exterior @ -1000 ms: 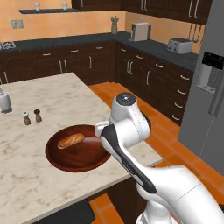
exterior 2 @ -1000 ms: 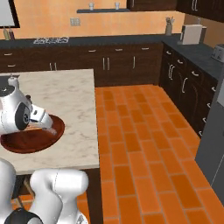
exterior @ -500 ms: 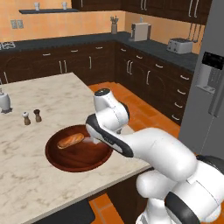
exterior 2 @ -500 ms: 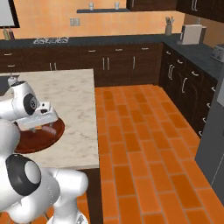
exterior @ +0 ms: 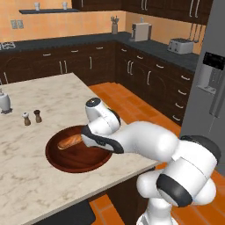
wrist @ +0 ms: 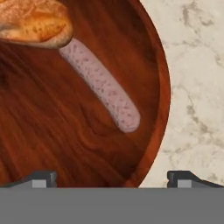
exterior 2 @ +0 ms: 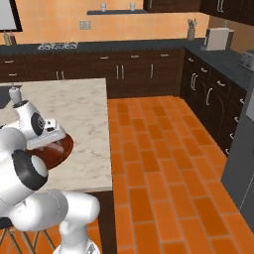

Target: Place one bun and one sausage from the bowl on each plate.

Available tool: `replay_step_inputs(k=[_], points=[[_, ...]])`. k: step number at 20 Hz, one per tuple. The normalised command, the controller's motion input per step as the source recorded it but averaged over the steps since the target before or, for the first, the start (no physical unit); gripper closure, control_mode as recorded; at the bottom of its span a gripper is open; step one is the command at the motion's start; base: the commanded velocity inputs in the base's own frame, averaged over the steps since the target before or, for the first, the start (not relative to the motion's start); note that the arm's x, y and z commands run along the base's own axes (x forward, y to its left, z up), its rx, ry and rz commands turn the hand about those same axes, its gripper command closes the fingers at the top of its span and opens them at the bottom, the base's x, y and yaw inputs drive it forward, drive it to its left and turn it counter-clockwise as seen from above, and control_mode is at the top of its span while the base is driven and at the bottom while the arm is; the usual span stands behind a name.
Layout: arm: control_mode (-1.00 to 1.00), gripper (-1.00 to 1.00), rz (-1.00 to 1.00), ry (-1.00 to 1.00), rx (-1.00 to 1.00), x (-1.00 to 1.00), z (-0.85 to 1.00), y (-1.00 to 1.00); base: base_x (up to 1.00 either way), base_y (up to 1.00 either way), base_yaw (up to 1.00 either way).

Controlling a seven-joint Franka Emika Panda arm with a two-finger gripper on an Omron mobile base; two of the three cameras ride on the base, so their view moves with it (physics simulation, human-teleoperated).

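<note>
1. Since the earlier frame, the arm has swung lower over the bowl point(exterior: 79, 154).
2. Gripper point(wrist: 111, 178): jaws apart, empty.
3. Sausage point(wrist: 100, 84): just ahead of the fingertips, touching the bun point(wrist: 33, 22); likely light, firm, slippery; grasp mid-length.

A wide, dark reddish-brown bowl point(exterior: 77, 158) sat near the front edge of the marble island counter point(exterior: 39, 101). Inside it, toward its left rim, lay 1 golden-brown bun point(exterior: 70, 141). The white arm point(exterior: 145, 143) reached in from the lower right, its hand low over the right part of the bowl, hiding the fingers. Behind the bowl to the left stood 2 small shakers point(exterior: 32, 117) side by side, and farther left a pale jar point(exterior: 4, 101). A toaster point(exterior: 181, 45) rested on the dark back counter point(exterior: 167, 52), beside the grey fridge point(exterior: 211, 83).
</note>
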Motion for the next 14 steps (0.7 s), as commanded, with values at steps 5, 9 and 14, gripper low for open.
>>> replay_step_inputs(k=[5,9,14], points=[[-1.0,-1.0,0.0,0.02,-0.12,0.47,-0.4,0.05,0.0,0.0,0.0],[-1.0,-1.0,0.0,0.0,-0.08,0.48,-0.39,0.12,0.0,0.0,0.0],[-1.0,-1.0,0.0,-0.03,-0.01,0.5,-0.19,0.16,0.0,0.0,0.0]])
